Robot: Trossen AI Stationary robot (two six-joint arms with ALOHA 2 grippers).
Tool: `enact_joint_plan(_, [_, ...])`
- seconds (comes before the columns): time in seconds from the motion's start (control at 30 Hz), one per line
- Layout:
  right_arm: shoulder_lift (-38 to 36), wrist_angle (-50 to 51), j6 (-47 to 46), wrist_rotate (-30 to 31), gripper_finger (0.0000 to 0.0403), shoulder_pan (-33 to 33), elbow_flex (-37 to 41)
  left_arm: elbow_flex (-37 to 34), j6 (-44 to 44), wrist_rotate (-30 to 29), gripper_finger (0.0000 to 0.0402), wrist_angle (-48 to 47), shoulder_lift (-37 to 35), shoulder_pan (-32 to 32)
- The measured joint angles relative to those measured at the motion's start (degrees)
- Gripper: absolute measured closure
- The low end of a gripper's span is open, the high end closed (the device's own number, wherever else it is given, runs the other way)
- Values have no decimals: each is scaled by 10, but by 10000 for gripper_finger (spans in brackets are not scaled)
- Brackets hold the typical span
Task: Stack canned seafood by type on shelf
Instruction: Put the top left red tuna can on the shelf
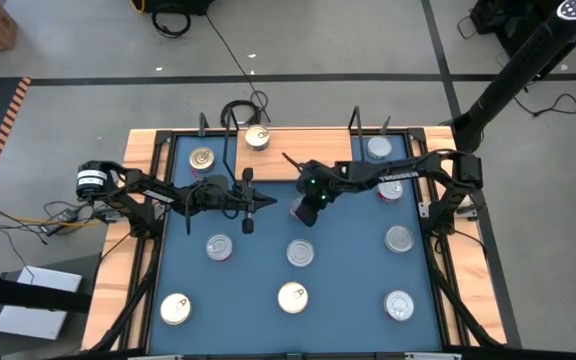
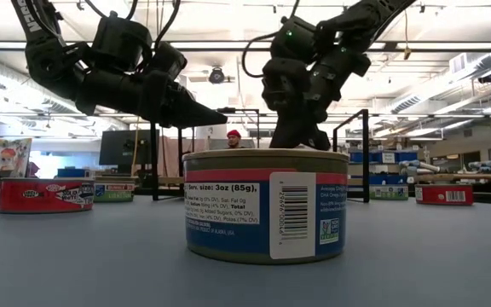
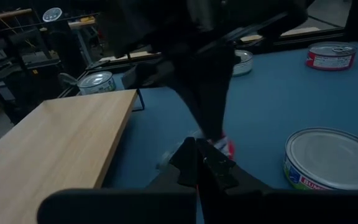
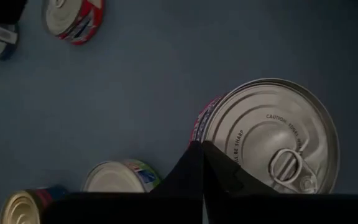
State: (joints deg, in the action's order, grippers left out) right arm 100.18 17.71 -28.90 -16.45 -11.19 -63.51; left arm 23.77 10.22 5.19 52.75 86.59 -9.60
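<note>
Nearest the low camera stands one tuna can [image 2: 265, 203], blue and white label with a barcode, on the blue table [image 2: 75, 256].

Count from the high view: eleven cans showing. Three sit in the front row [image 1: 175, 309] [image 1: 292, 297] [image 1: 399, 305]. Three sit in the middle row [image 1: 219, 247] [image 1: 300, 253] [image 1: 399, 239]. One red-sided can [image 1: 299, 209] is in the right gripper [image 1: 305, 212]. One red-sided can [image 1: 390, 188] lies under the right arm. Three are at the back: one gold-topped [image 1: 202, 158], one [image 1: 257, 137] by the black wire frame [image 1: 236, 112], one silver [image 1: 379, 148].

Right gripper: fingers closed together, tips clamped on the rim of the large silver pull-tab lid [image 4: 271, 135], holding the can up.

Left gripper [image 1: 251, 203]: fingers closed, nothing held, raised above the table left of centre.

Shelf: one light-wood board [image 3: 48, 149], with one can on it, seen in the left wrist view at the table's side.

Surface: blue mat in a light-wood border [image 1: 148, 140]. Beyond it: grey floor with black cables, ceiling strip lights, and one person in a red cap [image 2: 233, 136] far back.
</note>
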Motion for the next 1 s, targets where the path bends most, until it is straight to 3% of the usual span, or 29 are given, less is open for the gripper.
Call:
enact_joint_plan(0.5, [0, -17, -82, -136, 401, -21, 0, 0, -1, 0, 400, 0, 0, 0])
enact_joint_plan(1.0, [0, 6, -41, -129, 400, -46, 0, 0, -15, 0, 400, 0, 0, 0])
